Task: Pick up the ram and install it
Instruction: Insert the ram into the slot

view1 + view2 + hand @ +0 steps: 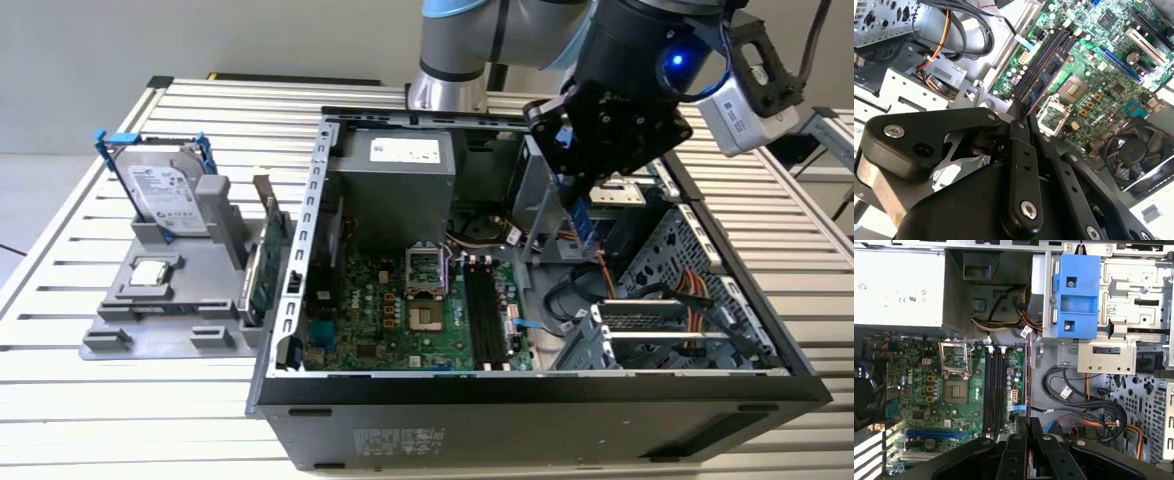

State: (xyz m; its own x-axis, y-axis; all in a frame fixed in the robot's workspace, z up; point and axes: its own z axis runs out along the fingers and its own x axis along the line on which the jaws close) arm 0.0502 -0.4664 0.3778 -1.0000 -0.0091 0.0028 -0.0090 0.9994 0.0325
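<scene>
Gripper (1021,109) clamped on the ram (1046,80), I held it above the motherboard's (919,390) edge beside the memory slots (994,390), mid-carry by my judgement, needing square alignment.

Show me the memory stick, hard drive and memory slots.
Memory stick (1050,70), second wrist view: its chip-covered face.
Hard drive (167,197), exterior view: its silver face.
Memory slots (994,390), first wrist view: middle of black rows.

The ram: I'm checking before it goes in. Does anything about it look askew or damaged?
Nothing looks damaged. The ram sits straight in the fingers, parallel to the empty memory slots, not yet seated; it seems offset to one side of them.
</scene>
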